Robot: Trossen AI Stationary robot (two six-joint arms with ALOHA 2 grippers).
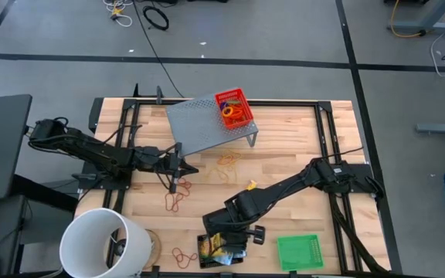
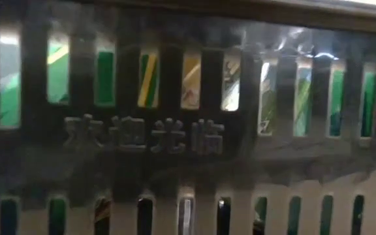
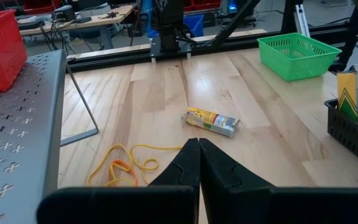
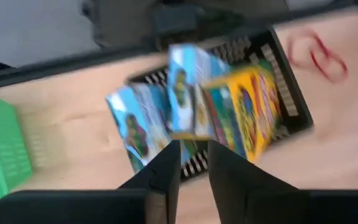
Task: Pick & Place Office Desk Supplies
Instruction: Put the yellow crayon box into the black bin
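Black mesh tray [image 1: 221, 249] sits at the near table edge, right up against the low cam. It holds the yellow-green crayon box [image 4: 244, 112] & blue-teal packets [image 4: 140, 127], all leaning. Right gripper [image 4: 194, 163] hangs just above that tray; fingers spread a little, nothing between them. Green mesh tray [image 1: 300, 251] is beside the black one, to the right. Red mesh tray [image 1: 235, 110] w/ small coloured rings [image 1: 233, 114] sits on top of the grey holey metal riser [image 1: 203, 123]. Left gripper [image 3: 199, 155] is mid-table, fingers pressed together, holding nothing. Thin tan-orange rubber bands [image 3: 128, 165] lie on the wood just ahead of it. One small yellow packet [image 3: 211, 121] lies farther off. Big white bucket [image 1: 103, 243] stands at the near left corner.
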